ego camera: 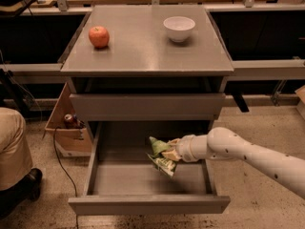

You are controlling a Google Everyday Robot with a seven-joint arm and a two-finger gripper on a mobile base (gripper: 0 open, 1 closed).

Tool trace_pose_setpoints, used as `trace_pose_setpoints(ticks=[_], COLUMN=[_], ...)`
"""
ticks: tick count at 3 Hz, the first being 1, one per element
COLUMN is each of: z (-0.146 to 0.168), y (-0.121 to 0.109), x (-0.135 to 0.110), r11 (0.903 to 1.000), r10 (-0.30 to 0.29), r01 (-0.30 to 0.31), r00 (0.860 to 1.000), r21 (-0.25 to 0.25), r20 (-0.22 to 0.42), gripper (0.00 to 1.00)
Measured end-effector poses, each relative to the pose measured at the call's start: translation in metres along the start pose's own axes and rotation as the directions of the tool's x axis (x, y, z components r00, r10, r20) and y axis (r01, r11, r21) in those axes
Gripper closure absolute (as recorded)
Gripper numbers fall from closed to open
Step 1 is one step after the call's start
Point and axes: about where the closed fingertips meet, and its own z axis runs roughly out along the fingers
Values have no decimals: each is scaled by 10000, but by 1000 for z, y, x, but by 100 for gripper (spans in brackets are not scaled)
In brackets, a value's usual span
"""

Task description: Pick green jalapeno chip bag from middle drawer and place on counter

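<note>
The middle drawer (143, 204) stands pulled out at the bottom of the grey cabinet. The green jalapeno chip bag (160, 154) hangs crumpled above the drawer's floor, near its right half. My gripper (171, 151) reaches in from the right on the white arm and is shut on the bag's right side. The counter (143, 46) is the cabinet's flat grey top, above and behind the gripper.
A red apple (99, 36) sits at the counter's left and a white bowl (179, 28) at its right. A shut drawer front (147, 106) lies above the open drawer. A cardboard box (66, 128) with cans stands left of the cabinet. A person's leg (12, 161) is at far left.
</note>
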Motion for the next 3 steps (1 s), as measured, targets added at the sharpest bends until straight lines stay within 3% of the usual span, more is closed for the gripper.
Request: trace_pose_setpoints(ticks=[2, 3], z=[-100, -100], y=[-54, -54], x=[-26, -26], r11=[9904, 9904], r10=[-95, -95], r01=[163, 163], r00=[9987, 9987], r21=[1374, 1374], r20=[-500, -500], gripper=[100, 100])
